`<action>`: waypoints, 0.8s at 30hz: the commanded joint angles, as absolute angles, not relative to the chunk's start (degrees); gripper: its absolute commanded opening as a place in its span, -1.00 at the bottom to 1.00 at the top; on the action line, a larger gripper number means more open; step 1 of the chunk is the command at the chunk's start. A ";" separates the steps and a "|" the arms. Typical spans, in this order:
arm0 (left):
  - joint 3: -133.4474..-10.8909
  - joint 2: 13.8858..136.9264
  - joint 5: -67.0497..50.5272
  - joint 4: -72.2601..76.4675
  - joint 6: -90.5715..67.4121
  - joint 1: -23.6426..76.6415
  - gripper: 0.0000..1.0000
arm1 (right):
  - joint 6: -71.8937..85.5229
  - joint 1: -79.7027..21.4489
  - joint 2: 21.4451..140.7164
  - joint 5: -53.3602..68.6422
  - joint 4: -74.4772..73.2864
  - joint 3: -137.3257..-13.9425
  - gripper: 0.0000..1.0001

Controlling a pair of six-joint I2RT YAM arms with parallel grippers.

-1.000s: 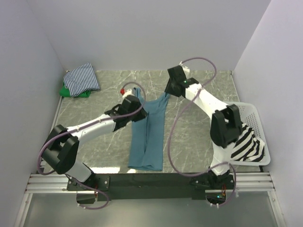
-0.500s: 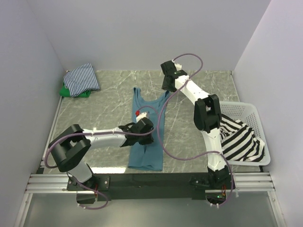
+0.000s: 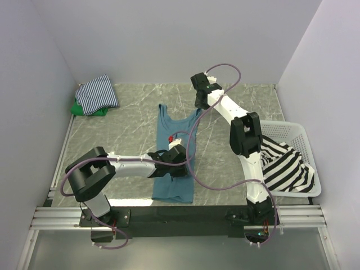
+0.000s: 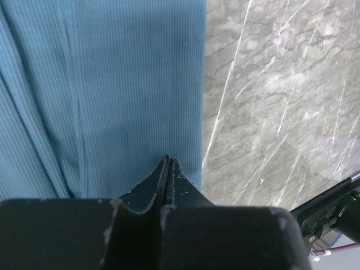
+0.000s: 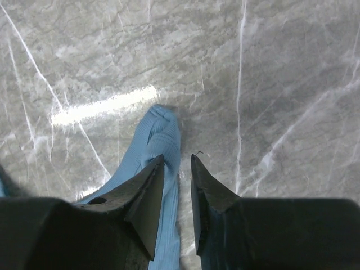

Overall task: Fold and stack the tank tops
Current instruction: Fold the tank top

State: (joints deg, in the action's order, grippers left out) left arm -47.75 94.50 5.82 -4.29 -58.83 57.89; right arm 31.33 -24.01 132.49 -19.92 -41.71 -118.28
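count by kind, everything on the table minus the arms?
Tank tops: 4: teal-blue, thin-striped, green, bold-striped
Basket: 1
Total: 5

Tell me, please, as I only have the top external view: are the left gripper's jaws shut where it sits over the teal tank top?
Observer: Yes. The left wrist view shows the left gripper with its jaws pressed together, tips over the teal tank top. I cannot tell whether any cloth is pinched.
Operator: Is it near the cloth's edge?
Observer: Yes, the tips sit just inside one long edge, with bare table right beside it.
Operator: And the right gripper?
Observer: The right wrist view shows the right gripper with its jaws apart, above the end of a shoulder strap that lies on the marble. It holds nothing.
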 commanded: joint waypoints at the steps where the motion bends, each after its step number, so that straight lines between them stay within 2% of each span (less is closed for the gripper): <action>1: -49.83 95.10 4.92 -2.29 -59.68 58.97 -0.99 | 30.59 -23.99 134.82 -20.92 -41.84 -121.72 -0.35; 15: -51.15 96.94 4.31 -2.81 -59.50 60.29 -0.99 | 30.32 -24.08 135.88 -20.04 -39.47 -121.20 -0.35; 24: -50.98 97.56 3.60 -2.90 -59.59 60.56 -0.99 | 30.50 -24.08 136.84 -19.60 -38.85 -122.78 -0.45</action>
